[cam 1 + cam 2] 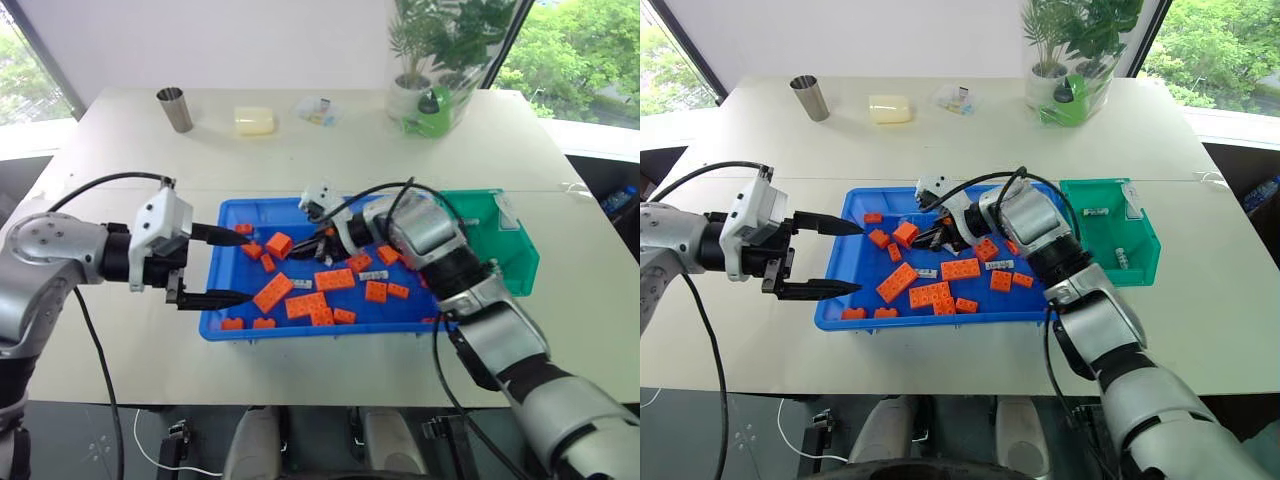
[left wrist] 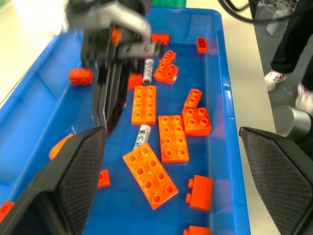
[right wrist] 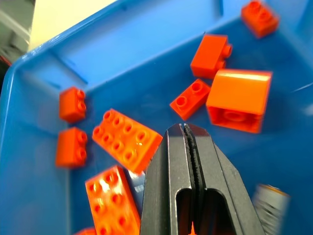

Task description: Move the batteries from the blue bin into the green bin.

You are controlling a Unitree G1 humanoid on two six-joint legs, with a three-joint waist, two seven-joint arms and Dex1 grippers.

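Your right claw (image 3: 194, 147) was inside the blue bin (image 1: 835, 300), its two black fingers pressed flat together with nothing between them, hanging over the far middle of the tray among the orange bricks (image 1: 897, 281). Your left claw (image 1: 835, 257) sat at the left rim of the blue bin with its fingers wide apart and empty, one finger over the far-left corner and the other at the near-left edge.

Three batteries (image 1: 999, 265) were lying loose on the blue floor: one near the middle of the tray, just beside a flat brick, another (image 1: 927, 272) further left, and a third close to the right claw. In the left wrist view you could see two of them, one (image 2: 142, 136) touching the end of a long brick.

The green bin (image 1: 1142, 262) stood against the right side of the blue bin on the table (image 1: 1200, 330), with batteries (image 1: 1122, 256) already lying inside it.
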